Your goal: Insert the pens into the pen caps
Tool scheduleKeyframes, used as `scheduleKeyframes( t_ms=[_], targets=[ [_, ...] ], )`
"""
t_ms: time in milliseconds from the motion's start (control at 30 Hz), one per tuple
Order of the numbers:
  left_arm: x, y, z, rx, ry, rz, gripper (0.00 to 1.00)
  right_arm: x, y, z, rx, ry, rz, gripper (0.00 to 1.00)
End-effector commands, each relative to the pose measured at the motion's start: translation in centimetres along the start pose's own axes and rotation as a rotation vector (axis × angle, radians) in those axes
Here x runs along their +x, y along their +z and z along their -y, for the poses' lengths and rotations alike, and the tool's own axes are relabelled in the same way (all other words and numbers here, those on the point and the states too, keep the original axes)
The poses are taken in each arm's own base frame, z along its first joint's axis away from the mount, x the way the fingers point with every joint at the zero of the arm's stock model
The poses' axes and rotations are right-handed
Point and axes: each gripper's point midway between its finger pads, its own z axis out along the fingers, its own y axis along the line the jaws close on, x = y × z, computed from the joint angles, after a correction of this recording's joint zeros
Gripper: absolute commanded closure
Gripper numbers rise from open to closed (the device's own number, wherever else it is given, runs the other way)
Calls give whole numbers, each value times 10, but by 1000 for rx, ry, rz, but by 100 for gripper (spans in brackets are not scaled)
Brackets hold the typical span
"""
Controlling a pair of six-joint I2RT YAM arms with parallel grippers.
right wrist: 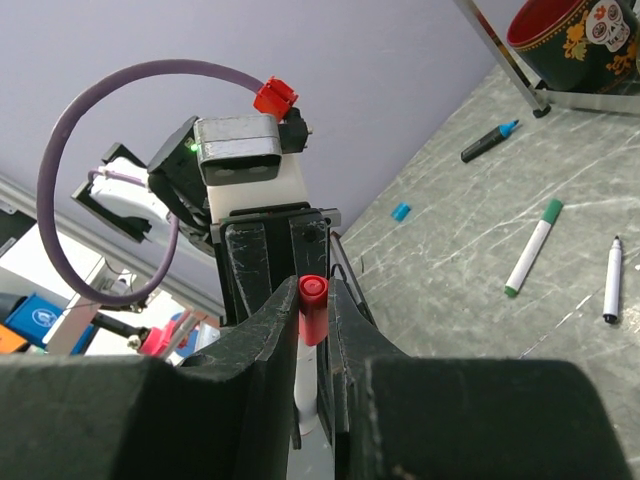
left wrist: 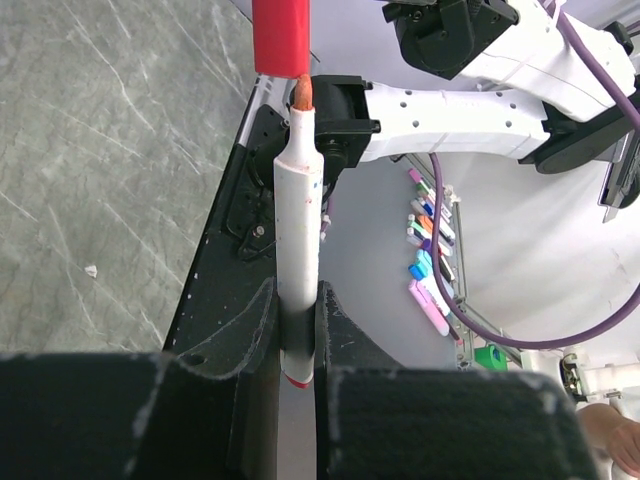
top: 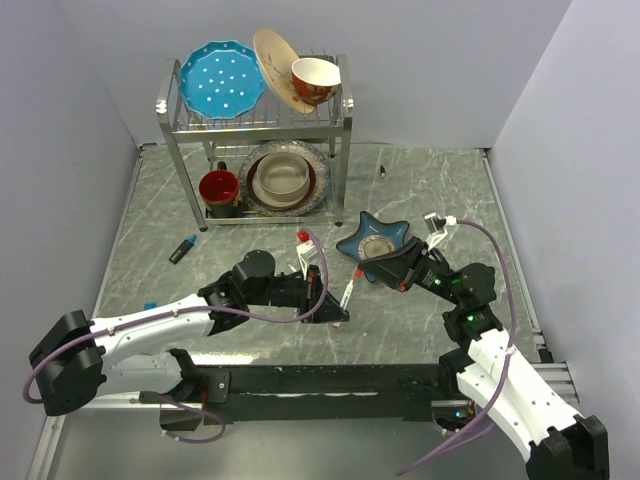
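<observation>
Pen (left wrist: 297,230) sits clamped in left claw (left wrist: 297,310), tip at red cap (left wrist: 279,35).

This is a robotics lab test cell rather than a home kitchen. The left arm (top: 150,325) and right arm (top: 510,375) are bolted to a black rail (top: 320,380) at the edge of a marble-patterned table (top: 440,200), which is boxed in by plain pale walls (top: 420,70). A purple cable (right wrist: 150,67) loops off a wrist. A dish rack (top: 170,140) of crockery and loose pens (right wrist: 533,248) sit like props, and beyond the table edge lies a stock of spare markers (left wrist: 428,250)
</observation>
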Motion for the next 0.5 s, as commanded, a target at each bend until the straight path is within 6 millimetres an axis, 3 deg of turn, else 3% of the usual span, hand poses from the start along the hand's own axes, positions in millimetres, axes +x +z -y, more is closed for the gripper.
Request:
scheduleKeyframes(
  t_ms=[0, 233, 467],
  targets=[
    [-16, -1, 23, 75, 56, 34, 99, -2, 0, -14, -52, -51, 10, 100],
    [-16, -1, 23, 79, 49, 40, 99, -9, 3, -18, -58, -33, 33, 100],
    [-15, 5, 19, 72, 46, 19, 99, 1, 5, -17, -65, -9, 33, 100]
  ],
)
